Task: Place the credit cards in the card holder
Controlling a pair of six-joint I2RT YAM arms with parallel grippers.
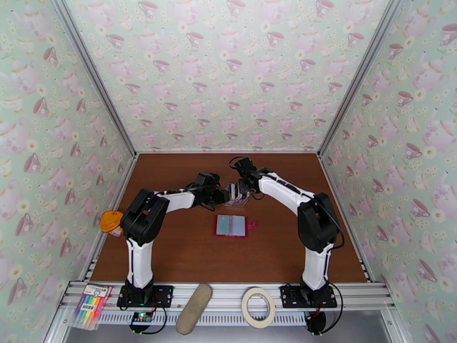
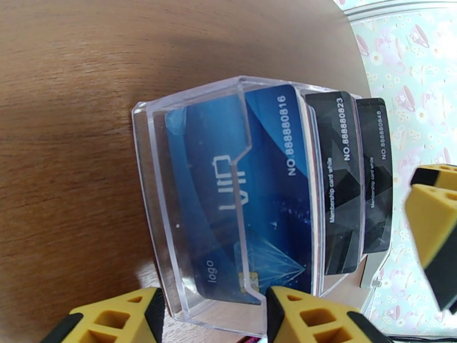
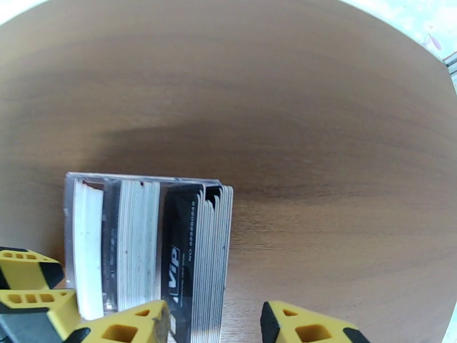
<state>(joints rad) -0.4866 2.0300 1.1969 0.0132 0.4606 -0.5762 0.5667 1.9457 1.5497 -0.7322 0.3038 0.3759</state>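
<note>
Left gripper (image 2: 214, 315) is roughly half open and clamped on one end of a clear plastic box (image 2: 153, 167), with both yellow fingers (image 2: 114, 318) pressed against its walls, so I've got a hold on that. The thin flat plastic credit cards (image 2: 268, 167) stand packed inside it. There's a dark blue one at the front, black ones behind it, and the rest I only see edge-on. Nearer the arm bases, the small red folding wallet (image 1: 217, 226) lies open and flat on the brown wooden table (image 1: 171, 252), apart from both grippers. Right gripper (image 3: 214, 312) is about half open too and straddles the black-card end of the stack. One of its fingers (image 3: 303, 324) sits clear of the cards, so it has no grip on anything.
</note>
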